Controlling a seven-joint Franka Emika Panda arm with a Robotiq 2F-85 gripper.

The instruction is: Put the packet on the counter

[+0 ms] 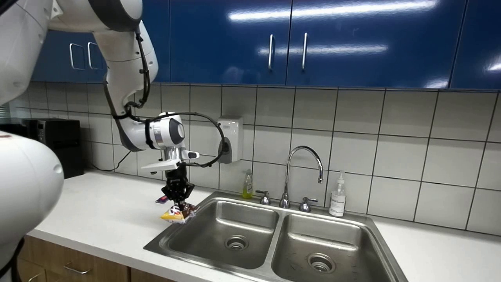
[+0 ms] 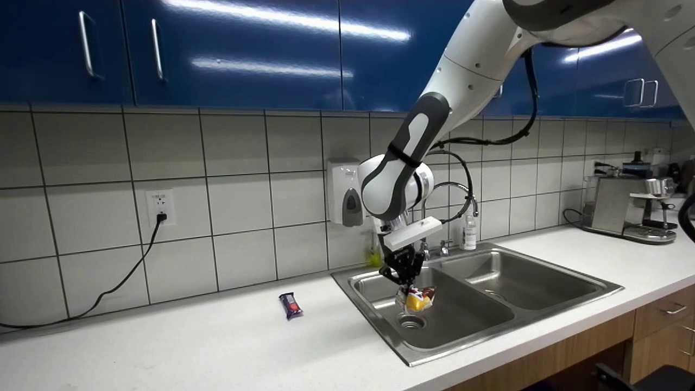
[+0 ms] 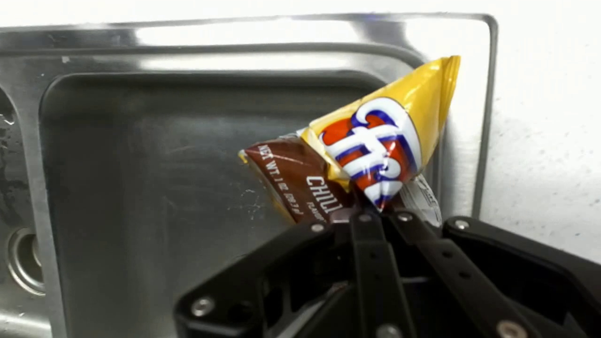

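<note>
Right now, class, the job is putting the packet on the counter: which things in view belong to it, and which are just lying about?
For the job:
packet, held over the sink
tool, closed on it
counter, where it should go

Not part of it:
small purple wrapper, on the counter
yellow-green bottle
pump bottle
coffee machine

Counter (image 2: 212,347) leaves room around the purple wrapper (image 2: 291,306).
</note>
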